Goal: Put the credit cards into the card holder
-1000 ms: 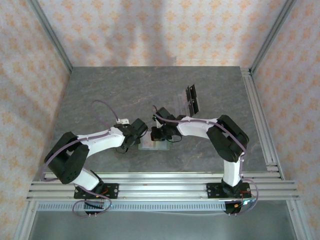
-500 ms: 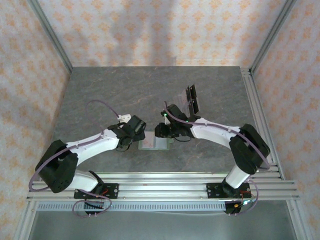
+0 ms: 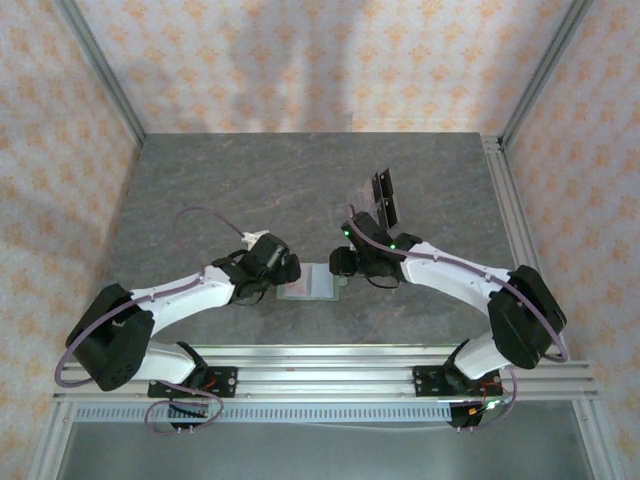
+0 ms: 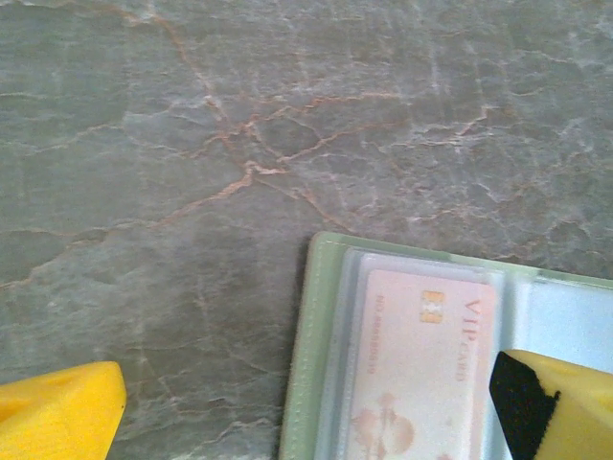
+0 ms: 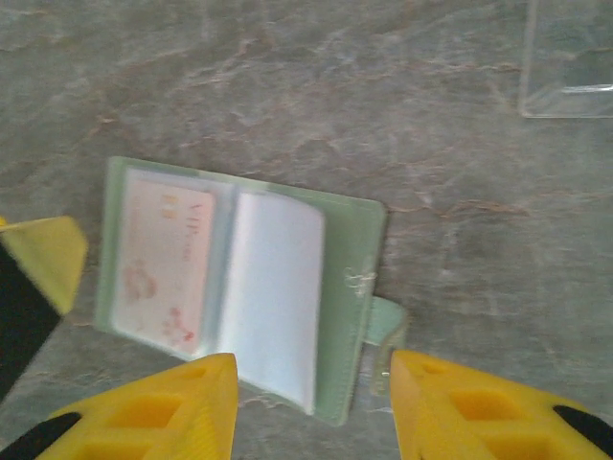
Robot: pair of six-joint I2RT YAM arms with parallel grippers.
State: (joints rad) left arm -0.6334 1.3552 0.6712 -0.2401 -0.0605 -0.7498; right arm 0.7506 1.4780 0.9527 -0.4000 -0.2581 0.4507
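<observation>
The sage-green folding card holder lies open near the grey stone worktop's near edge, long axis left-right, between the spread, empty left gripper and right gripper (also parted, empty). The black upright credit cards stand just beyond the right gripper.

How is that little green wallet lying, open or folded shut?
Open. The card holder lies spread flat on the table, clear sleeves facing up, a pale pink card showing inside one sleeve.

The right tool has parted its jaws and drawn back to the wallet's right edge, while the left tool has slid closer to its left edge.
</observation>
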